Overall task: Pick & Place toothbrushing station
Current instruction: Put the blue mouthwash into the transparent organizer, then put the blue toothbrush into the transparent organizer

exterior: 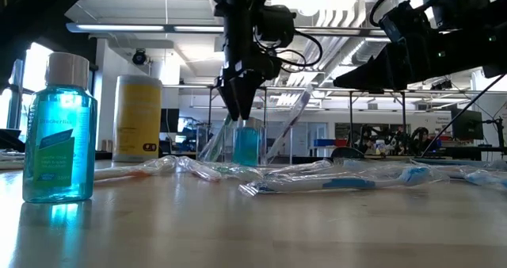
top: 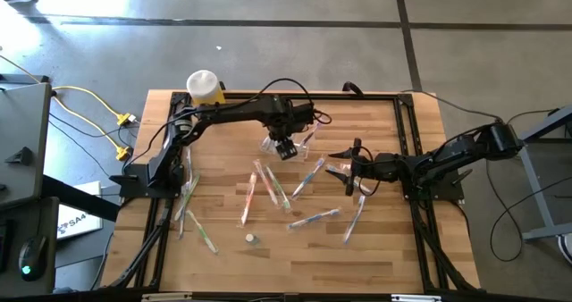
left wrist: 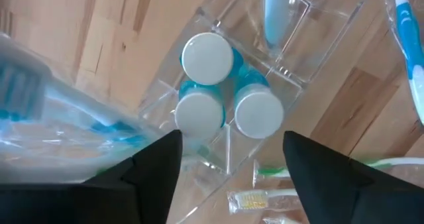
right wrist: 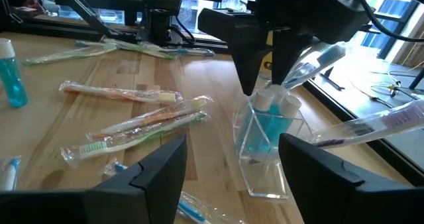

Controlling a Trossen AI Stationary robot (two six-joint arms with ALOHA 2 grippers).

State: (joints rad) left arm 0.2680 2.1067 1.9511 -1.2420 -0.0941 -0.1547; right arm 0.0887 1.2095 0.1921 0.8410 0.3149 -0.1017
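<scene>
High view: left gripper [top: 285, 148] hangs over the clear holder [top: 273, 145] at the table's far middle, wrapped toothbrushes [top: 265, 184] scattered nearer, long axes pointing every way; right gripper [top: 350, 168] waits nearby, fingers apart. Left wrist view: fingers [left wrist: 156, 159] spread, empty, above three upright white-capped bottles [left wrist: 207, 59]. Low view: a careless lift could snag and topple the holder.

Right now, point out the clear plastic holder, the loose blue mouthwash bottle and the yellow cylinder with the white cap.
clear plastic holder [right wrist: 266, 159], right wrist view, front wall.
small blue mouthwash bottle with white cap [exterior: 59, 145], low view, its body.
yellow cylinder with white cap [top: 204, 87], high view, its cap.
</scene>
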